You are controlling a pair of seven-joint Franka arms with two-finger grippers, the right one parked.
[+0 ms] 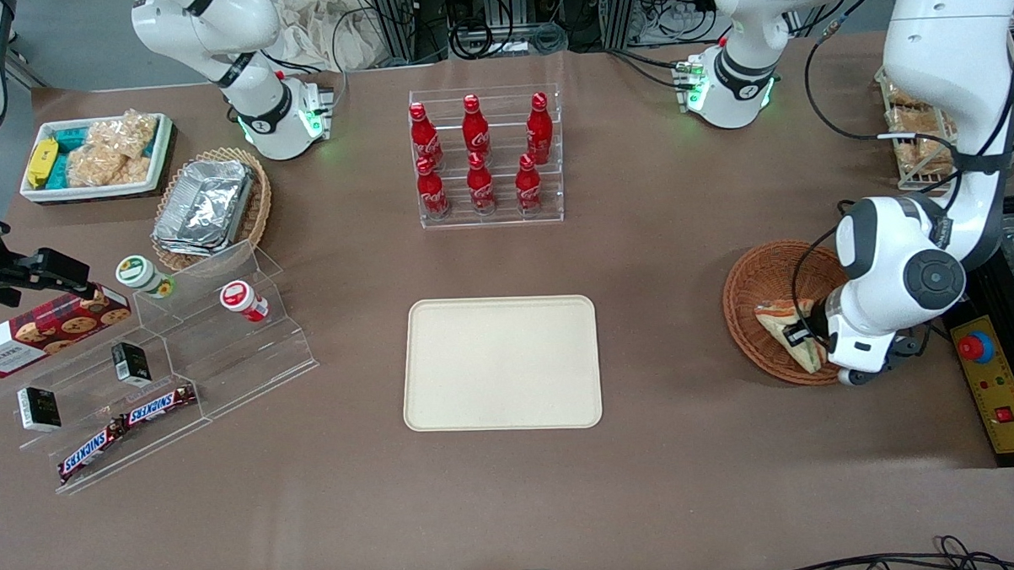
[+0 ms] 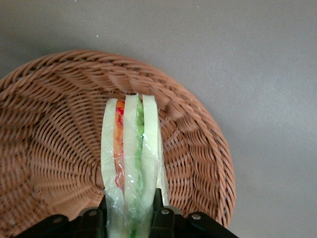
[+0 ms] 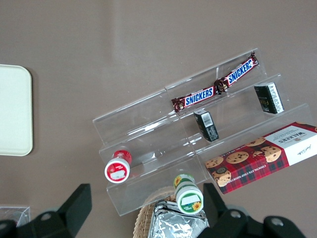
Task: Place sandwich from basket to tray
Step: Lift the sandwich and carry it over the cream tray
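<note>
The sandwich [image 1: 789, 330] [image 2: 132, 163], a wedge of pale bread with green and orange-red layers in clear wrap, is inside the reddish-brown wicker basket [image 1: 760, 289] [image 2: 54, 144] at the working arm's end of the table. My left gripper [image 1: 804, 335] [image 2: 131, 215] is down in the basket, shut on the sandwich with one black finger [image 2: 159, 210] pressed against each bread face. The cream-beige tray [image 1: 501, 363] [image 3: 14, 111] lies bare in the middle of the table, well apart from the basket toward the parked arm.
A clear rack of red cola bottles [image 1: 486, 155] stands farther from the front camera than the tray. Toward the parked arm's end are a tiered clear stand [image 1: 172, 356] with snack bars and cups, a tan basket of foil containers [image 1: 209, 207] and a white bin [image 1: 98, 156]. A control box [image 1: 996, 394] sits beside the basket.
</note>
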